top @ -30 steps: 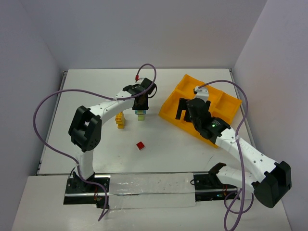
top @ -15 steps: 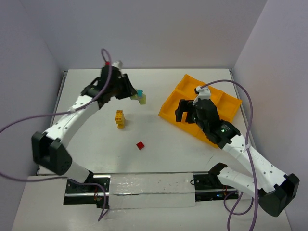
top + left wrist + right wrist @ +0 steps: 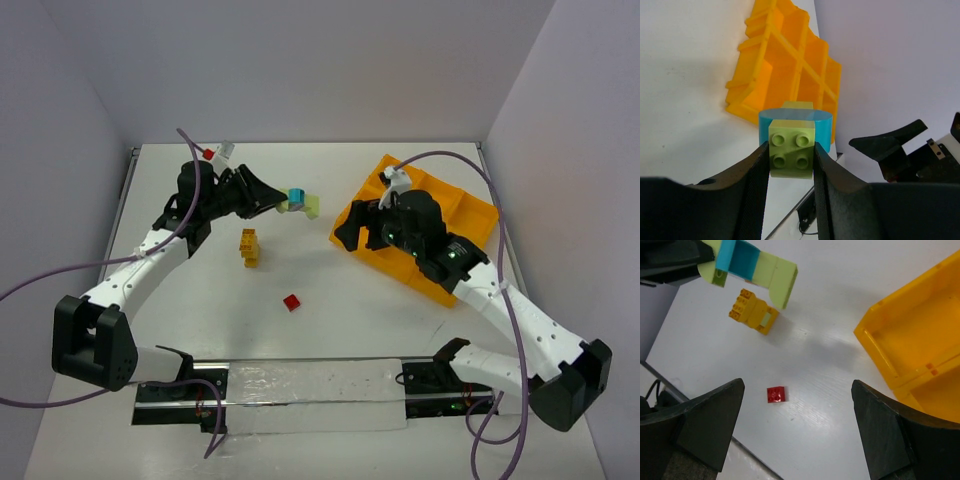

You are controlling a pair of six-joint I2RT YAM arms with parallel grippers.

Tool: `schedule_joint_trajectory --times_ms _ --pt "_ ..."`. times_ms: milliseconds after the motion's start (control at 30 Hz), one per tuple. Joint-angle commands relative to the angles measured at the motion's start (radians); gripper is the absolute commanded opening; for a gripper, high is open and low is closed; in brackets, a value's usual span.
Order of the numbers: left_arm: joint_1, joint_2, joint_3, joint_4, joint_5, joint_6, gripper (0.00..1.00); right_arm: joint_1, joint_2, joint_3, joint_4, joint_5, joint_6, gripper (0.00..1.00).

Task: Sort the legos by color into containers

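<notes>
My left gripper (image 3: 278, 200) is shut on a stack of light green and teal-blue legos (image 3: 302, 202), held in the air left of the orange-yellow tray (image 3: 470, 222). The stack shows between the jaws in the left wrist view (image 3: 791, 146) and in the right wrist view (image 3: 747, 262). A yellow lego stack (image 3: 248, 247) stands on the table, also in the right wrist view (image 3: 754, 312). A red lego (image 3: 291, 302) lies nearer the front, also in the right wrist view (image 3: 776, 394). My right gripper (image 3: 358, 228) is open and empty, at the tray's left end.
The tray's compartments (image 3: 785, 60) lie tilted at the right of the table. A red cable connector (image 3: 207, 155) sits on the left arm's wrist. Purple cables loop over both arms. A transparent strip (image 3: 310, 395) runs along the front edge.
</notes>
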Motion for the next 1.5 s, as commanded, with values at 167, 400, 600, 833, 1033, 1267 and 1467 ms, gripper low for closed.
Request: schedule_joint_trajectory --times_ms 167,400,600,833,1033,1267,1467 --pt "0.004 -0.036 -0.01 0.157 0.058 -0.056 0.0 0.044 0.192 0.123 0.121 -0.063 0.078 0.91" --pt "0.004 -0.024 -0.011 0.167 0.069 -0.062 0.0 0.077 0.282 0.202 0.127 -0.046 0.069 0.87" --pt "0.004 -0.028 -0.008 0.165 0.075 -0.061 0.0 0.081 0.363 0.256 0.126 0.02 0.049 0.77" --pt "0.004 -0.035 0.004 0.149 0.087 -0.055 0.0 0.081 0.446 0.329 0.098 0.089 -0.001 0.68" --pt "0.004 -0.039 -0.003 0.159 0.094 -0.061 0.0 0.08 0.489 0.362 0.097 0.106 -0.018 0.57" --pt "0.004 -0.046 -0.007 0.161 0.097 -0.064 0.0 0.079 0.498 0.35 0.153 0.111 -0.002 0.46" --pt "0.004 -0.06 -0.004 0.113 0.081 -0.035 0.0 0.08 0.466 0.317 0.178 0.155 0.017 0.11"
